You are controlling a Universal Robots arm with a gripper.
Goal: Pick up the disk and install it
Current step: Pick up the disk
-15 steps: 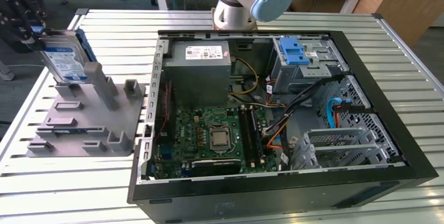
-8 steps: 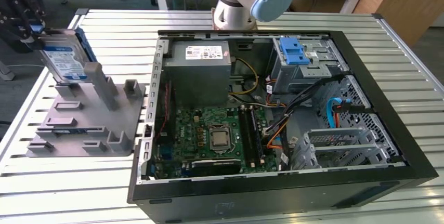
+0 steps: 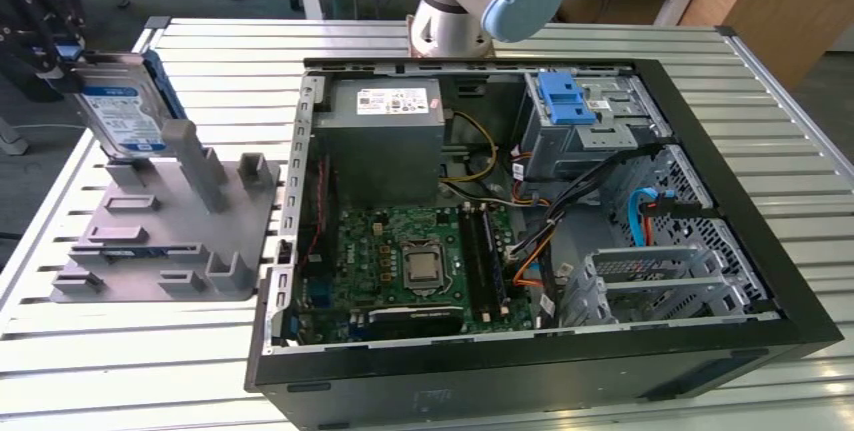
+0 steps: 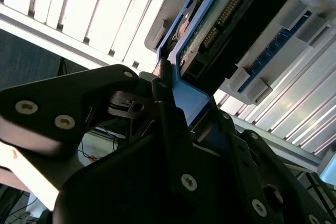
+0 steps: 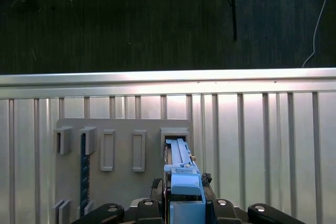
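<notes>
The disk (image 3: pixel 120 111) stands upright on edge at the exterior view's far left, a silver drive with a white-and-blue label in a blue carrier. My gripper (image 3: pixel 74 59) is shut on its upper end. Its lower end is at a slot at the far end of the grey fixture (image 3: pixel 174 241); I cannot tell whether it still sits in the slot. The first wrist view looks down the blue carrier edge of the disk (image 5: pixel 181 174) to that slot, with my gripper (image 5: pixel 184 203) around it. The second wrist view shows black fingers (image 4: pixel 168 108) against the disk's carrier (image 4: pixel 191 100).
An open computer case (image 3: pixel 747 251) lies on the slatted metal table (image 3: pixel 134 371), to the exterior view's right of the fixture. Inside are the motherboard (image 3: pixel 414 261), a grey power supply (image 3: pixel 387 141) and a metal drive cage with a blue latch (image 3: pixel 567 101). The arm's base (image 3: pixel 467 1) stands behind the case.
</notes>
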